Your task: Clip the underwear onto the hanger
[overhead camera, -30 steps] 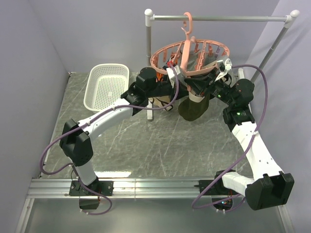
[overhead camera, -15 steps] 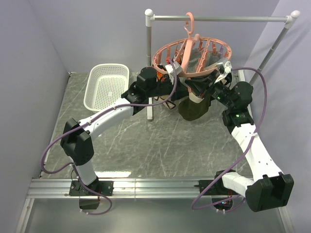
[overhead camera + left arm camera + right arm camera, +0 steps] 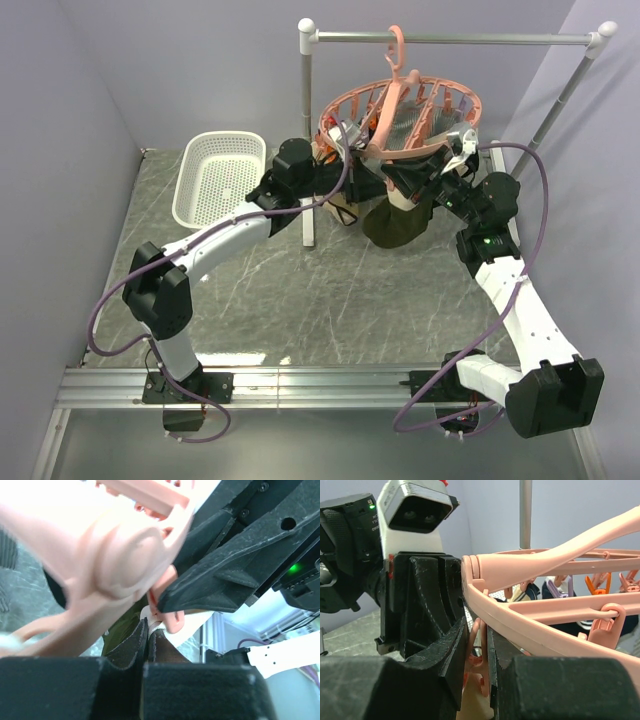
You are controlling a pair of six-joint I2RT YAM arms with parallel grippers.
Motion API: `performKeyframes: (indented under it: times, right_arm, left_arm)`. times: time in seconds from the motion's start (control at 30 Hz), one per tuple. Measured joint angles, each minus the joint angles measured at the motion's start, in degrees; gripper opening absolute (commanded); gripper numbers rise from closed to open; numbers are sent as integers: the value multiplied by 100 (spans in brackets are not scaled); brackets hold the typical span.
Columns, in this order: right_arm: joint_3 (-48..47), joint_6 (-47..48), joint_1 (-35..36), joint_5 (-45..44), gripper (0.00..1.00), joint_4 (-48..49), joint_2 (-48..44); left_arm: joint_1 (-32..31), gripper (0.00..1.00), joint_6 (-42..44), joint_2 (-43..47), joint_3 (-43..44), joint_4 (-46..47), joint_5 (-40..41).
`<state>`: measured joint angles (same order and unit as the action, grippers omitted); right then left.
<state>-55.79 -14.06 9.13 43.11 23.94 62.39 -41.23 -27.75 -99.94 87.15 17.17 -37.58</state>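
The hanger (image 3: 405, 115) hangs by its hook from the rail stand (image 3: 450, 38) at the back of the desk (image 3: 330, 300), right of centre; the underwear (image 3: 398, 225) hangs below the hanger's near rim; the basket (image 3: 220, 180) sits on the desk at back left, well apart from the hanger; the stand's left post stands between basket and underwear; both end effectors are at the middle of the hanger's near rim.

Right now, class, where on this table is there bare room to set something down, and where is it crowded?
Bare: the middle of the table, bordered by the left arm, right arm and near rail. Crowded: under the hanger, where the left pincer, right pincer and underwear meet.
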Motion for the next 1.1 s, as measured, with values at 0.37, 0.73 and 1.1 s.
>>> performKeyframes:
  times: [0.37,0.73,1.1]
  right_arm:
    - [4,46,0,26,0,96,-13]
    - [7,46,0,146,14,203,-37]
    - [4,153,4,306,41,87,-107]
  left_arm:
    - [269,0,-765,2,-238,885,-450]
    - [321,0,-1088,2,-352,1346,-761]
    - [328,0,-1117,2,-352,1432,-833]
